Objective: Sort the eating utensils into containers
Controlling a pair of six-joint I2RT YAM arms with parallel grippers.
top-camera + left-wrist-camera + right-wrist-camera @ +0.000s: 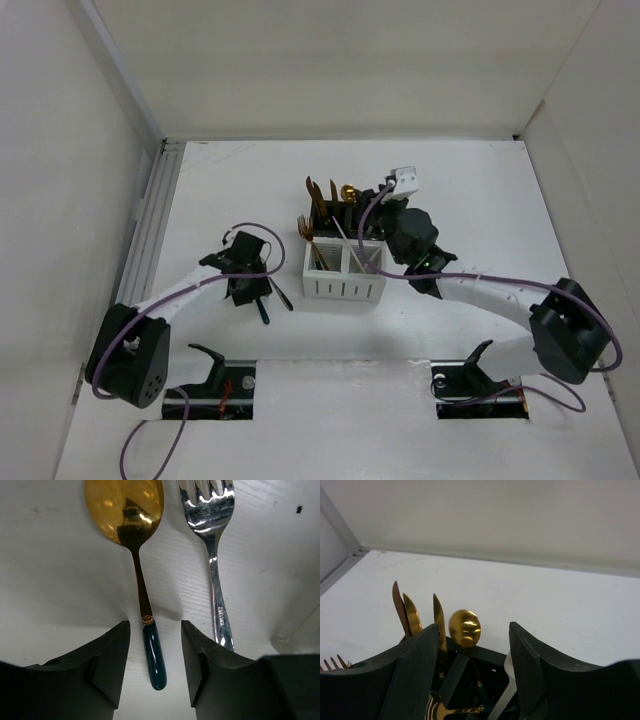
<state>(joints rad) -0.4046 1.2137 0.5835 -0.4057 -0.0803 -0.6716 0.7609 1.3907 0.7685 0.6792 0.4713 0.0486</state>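
A gold spoon (125,507) with a dark teal handle lies flat on the table. My left gripper (154,625) is open and low over it, one finger on each side of the handle, not touching. A silver fork (215,555) lies just right of the spoon. In the top view the left gripper (250,292) is left of the white bins (345,287). My right gripper (473,626) is open above the black bins (490,655), which hold gold knives (412,612), an upright gold spoon (465,627) and a silver spoon (506,680). From above, the right gripper (385,210) is over the black bins (325,215).
Gold forks (305,230) stand in the left white bin. White enclosure walls (60,200) close in the left, back and right sides. A metal rail (155,220) runs along the table's left edge. The arm bases sit at the near edge.
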